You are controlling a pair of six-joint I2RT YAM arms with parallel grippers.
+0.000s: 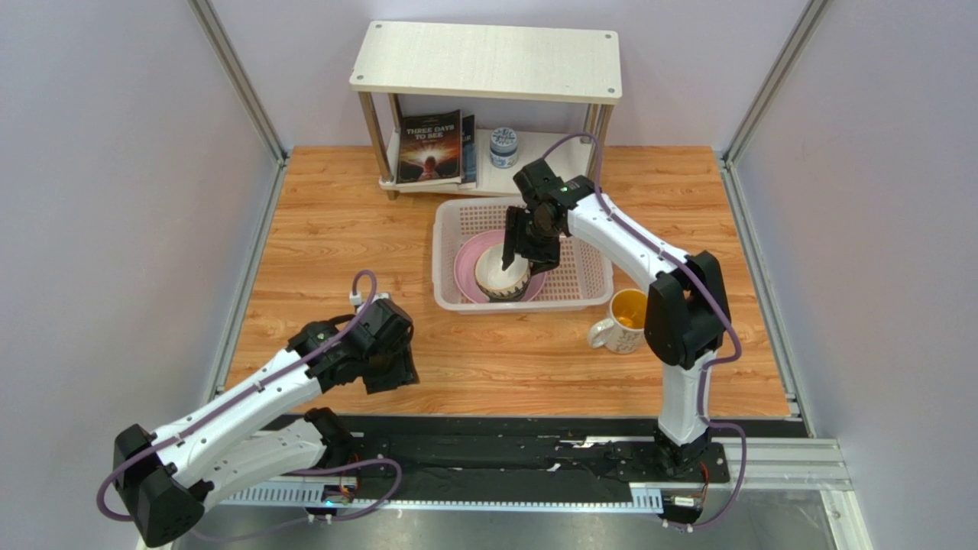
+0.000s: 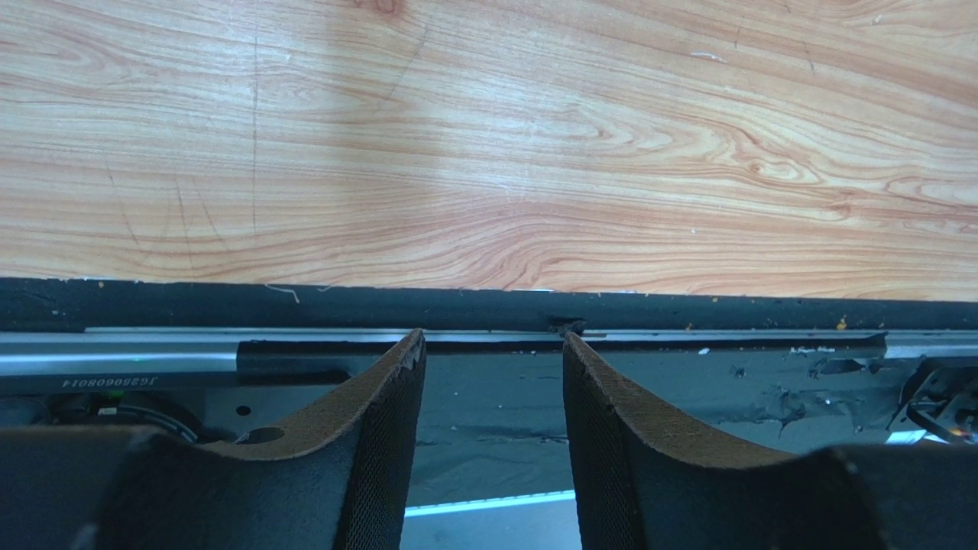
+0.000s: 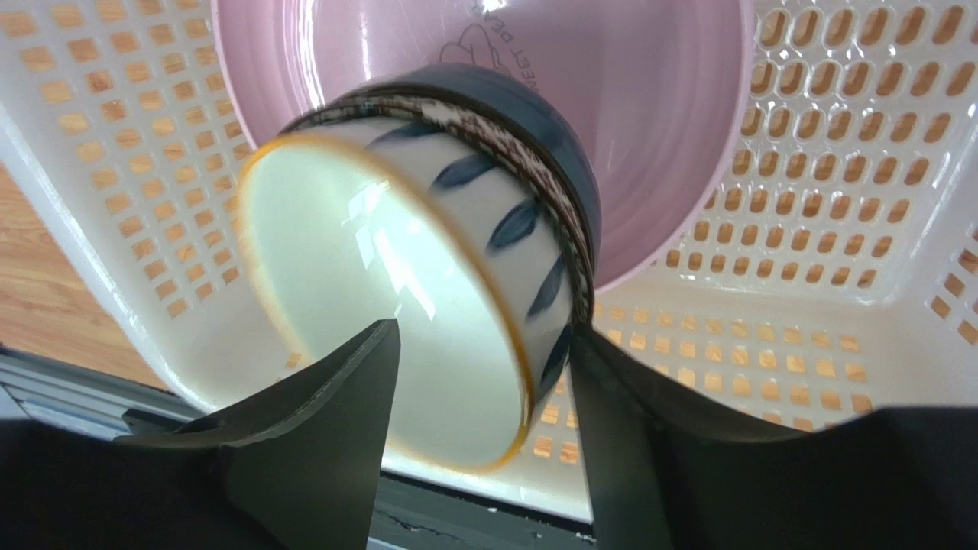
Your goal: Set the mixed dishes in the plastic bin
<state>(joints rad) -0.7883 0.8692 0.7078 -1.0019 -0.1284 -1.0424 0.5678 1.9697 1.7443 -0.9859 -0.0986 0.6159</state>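
Wooden desk (image 1: 344, 241) carries the plastic bin (image 1: 580, 281), which holds the pink plate (image 3: 643, 126) and a leaf-patterned bowl (image 3: 379, 264) tipped steeply over it. The white mug (image 1: 623, 319) stands just outside the bin. Right jaws straddle the bowl's wall; whether they pinch it, I cannot tell. Left jaws are spread and empty.

table (image 1: 344, 252): matt wood | bin (image 1: 585, 273): perforated plastic | plate (image 3: 643, 103), bowl (image 3: 379, 298): glossy

Overhead, close wrists; shared plastic bin (image 1: 585, 275)
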